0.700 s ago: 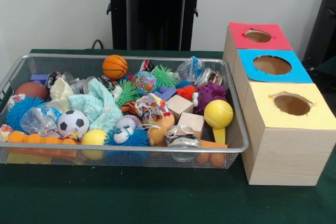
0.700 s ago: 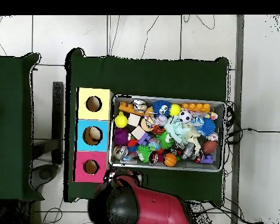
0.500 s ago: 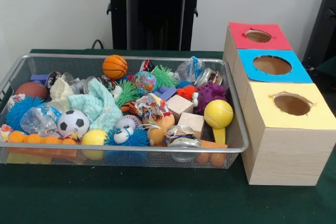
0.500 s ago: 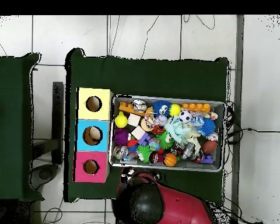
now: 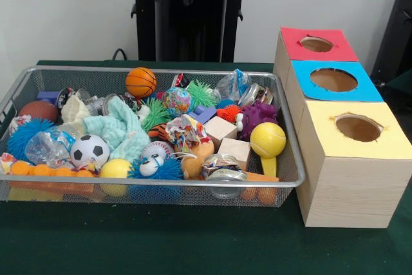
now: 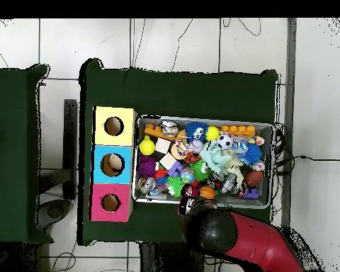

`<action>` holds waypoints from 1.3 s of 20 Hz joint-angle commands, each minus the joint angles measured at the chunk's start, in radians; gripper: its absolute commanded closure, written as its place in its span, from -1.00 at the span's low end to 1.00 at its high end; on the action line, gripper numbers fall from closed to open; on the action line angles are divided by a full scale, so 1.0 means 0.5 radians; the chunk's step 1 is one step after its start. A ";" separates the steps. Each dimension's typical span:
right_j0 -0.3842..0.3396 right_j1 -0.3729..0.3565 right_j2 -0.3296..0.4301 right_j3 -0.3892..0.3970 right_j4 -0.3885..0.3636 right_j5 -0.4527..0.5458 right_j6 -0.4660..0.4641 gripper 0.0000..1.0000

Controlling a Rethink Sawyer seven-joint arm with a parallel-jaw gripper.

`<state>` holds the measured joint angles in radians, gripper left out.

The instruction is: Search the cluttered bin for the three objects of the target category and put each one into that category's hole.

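Tan-orange plush bear (image 5: 195, 159) near the front of the large silver wire-mesh bin (image 5: 161, 183), wedged between a blue spiky googly-eyed ball (image 5: 156, 162) and a pale wooden cube (image 5: 235, 151). Orange black-striped plush tiger (image 5: 159, 133) just behind, half buried under a crumpled patterned wrapper (image 5: 184, 131) and beside a mint knitted cloth (image 5: 121, 130). Third plush not made out. Red and black arm (image 6: 233, 239) hanging over the bin's robot-side rim in the overhead view, beside the orange basketball (image 5: 141, 82); gripper (image 6: 189, 206) in view, jaw state impossible to tell. Red-topped round hole (image 5: 316, 44) on the farthest pale wooden box, beyond the blue-topped hole (image 5: 333, 80) and yellow-topped hole (image 5: 358, 127).
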<state>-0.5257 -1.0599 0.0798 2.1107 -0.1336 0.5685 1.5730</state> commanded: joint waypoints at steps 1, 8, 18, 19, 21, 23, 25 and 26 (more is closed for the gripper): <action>-0.112 0.330 0.314 -0.347 -0.283 -0.001 -0.339 -1.00; -0.179 0.574 0.441 -0.492 -0.428 -0.199 -0.265 -1.00; -0.143 0.779 0.508 -0.671 -0.555 -0.270 -0.135 -1.00; -0.133 0.795 0.508 -0.688 -0.566 -0.279 -0.116 -1.00; -0.116 0.823 0.504 -0.693 -0.585 -0.339 -0.065 -1.00; -0.088 0.853 0.490 -0.703 -0.602 -0.378 -0.023 -1.00; -0.058 0.872 0.473 -0.704 -0.605 -0.402 0.020 -1.00; -0.052 0.874 0.471 -0.698 -0.604 -0.417 0.032 -1.00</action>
<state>-0.5792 -0.6910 0.2437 1.8495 -0.3704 0.4451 1.5732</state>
